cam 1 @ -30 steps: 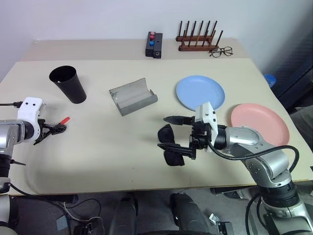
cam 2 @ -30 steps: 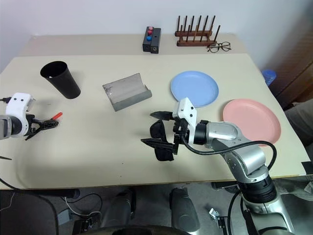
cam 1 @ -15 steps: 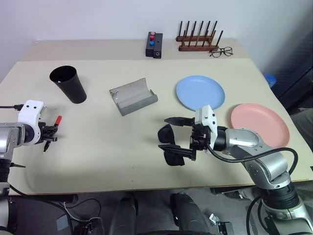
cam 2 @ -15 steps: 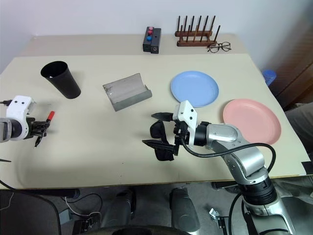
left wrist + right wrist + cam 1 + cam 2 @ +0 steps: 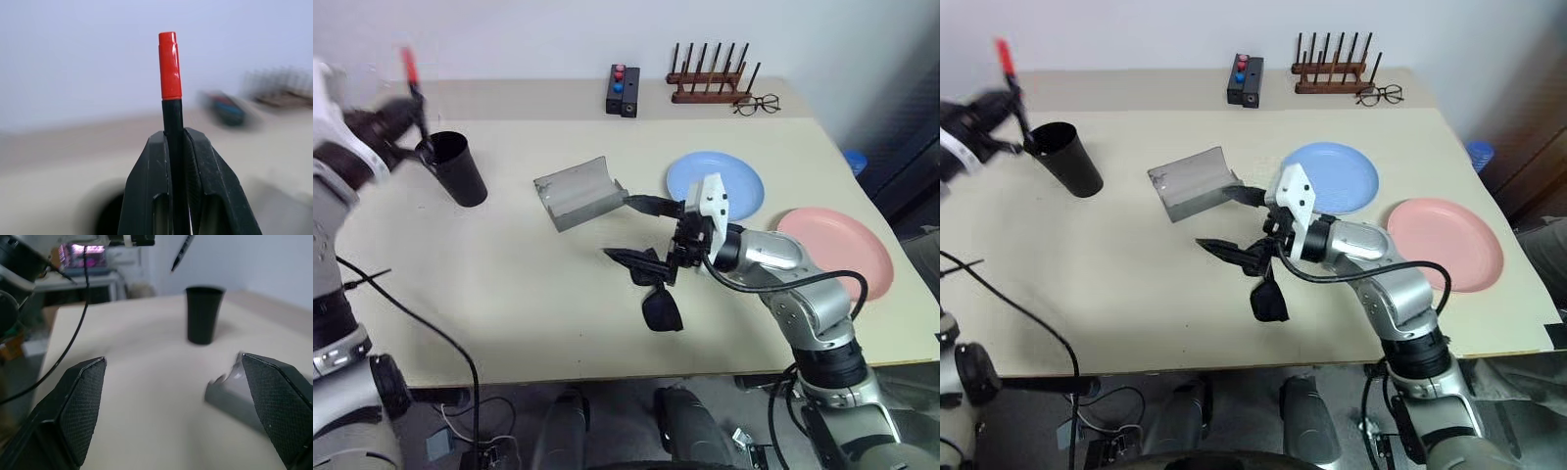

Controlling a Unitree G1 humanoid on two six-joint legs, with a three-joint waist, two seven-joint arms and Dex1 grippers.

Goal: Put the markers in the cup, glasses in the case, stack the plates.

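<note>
My left gripper (image 5: 411, 116) is raised at the far left, shut on the black marker with a red cap (image 5: 409, 64). The marker (image 5: 169, 68) stands nearly upright, cap up, its lower end just above the black cup (image 5: 452, 168). The black glasses (image 5: 661, 308) lie on the table in front of the middle. Well above their far side hovers my right gripper (image 5: 636, 231), open and holding nothing. It points toward the open grey case (image 5: 579, 193). The blue plate (image 5: 715, 184) and the pink plate (image 5: 837, 245) lie side by side at the right.
At the back stand a wooden peg rack (image 5: 710, 83), wire-rimmed spectacles (image 5: 756, 103) and a black box with red and blue buttons (image 5: 622, 88). A black cable (image 5: 401, 313) hangs over the table's left front part.
My left gripper shut on the marker, then carried it from the table up to the cup, turning it cap up. My right gripper rose and moved left toward the case, staying open.
</note>
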